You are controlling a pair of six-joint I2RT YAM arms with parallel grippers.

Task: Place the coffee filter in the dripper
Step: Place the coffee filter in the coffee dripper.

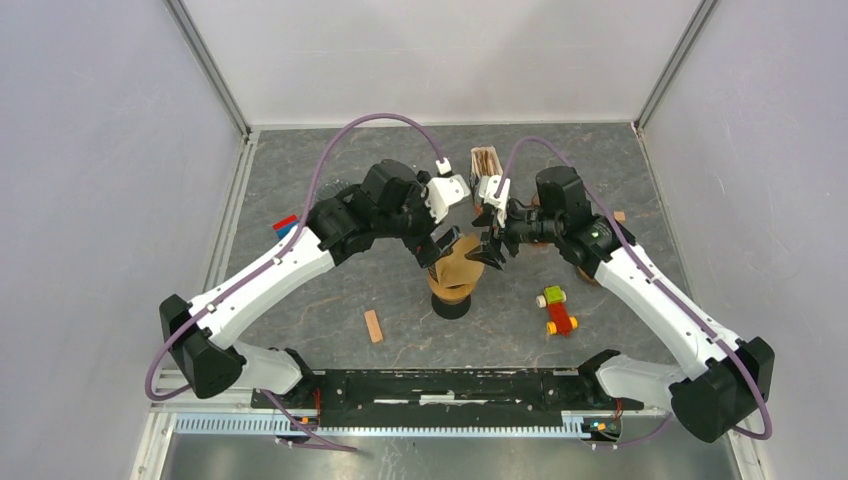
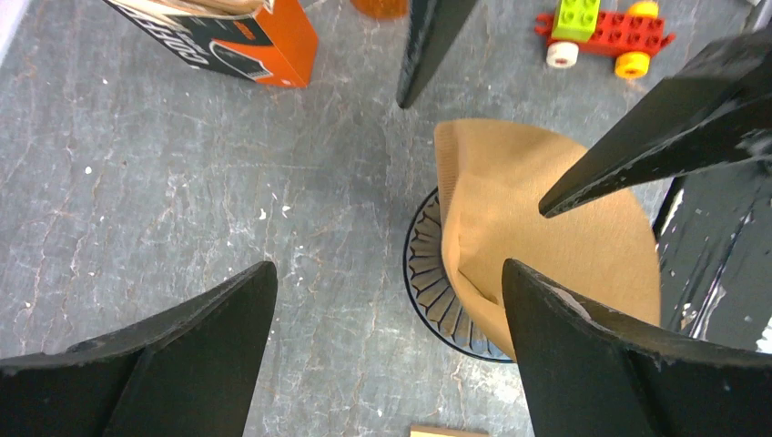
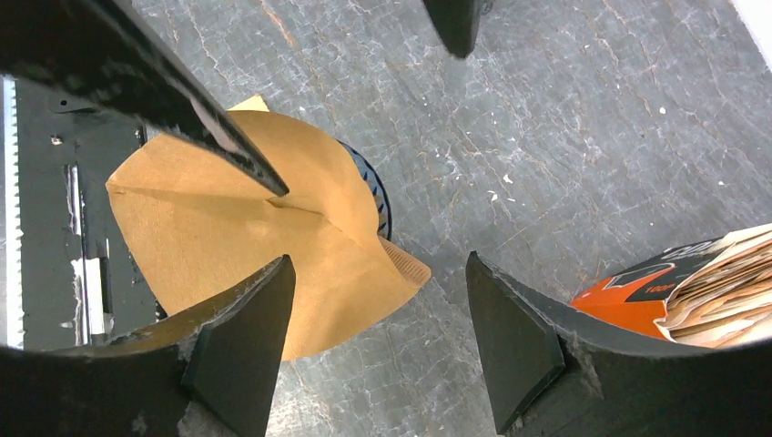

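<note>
The brown paper coffee filter (image 1: 458, 262) stands partly spread in the black ribbed dripper (image 1: 451, 302) at the table's middle, and both grippers hang over it. In the left wrist view the filter (image 2: 546, 237) covers most of the dripper's rim (image 2: 432, 282). My left gripper (image 2: 387, 269) is open, with its right finger (image 2: 592, 355) over the filter's edge. My right gripper (image 3: 380, 259) is open too. Its left finger (image 3: 237, 355) lies above the filter (image 3: 218, 228), and bare table shows between its tips. Neither gripper grips the paper.
An orange box of filters (image 1: 486, 165) stands behind the dripper. A toy brick car (image 1: 556, 310) lies to the right, a small wooden block (image 1: 373, 325) at the front left, and a red-and-blue block (image 1: 286, 225) at the left edge. The two grippers nearly touch.
</note>
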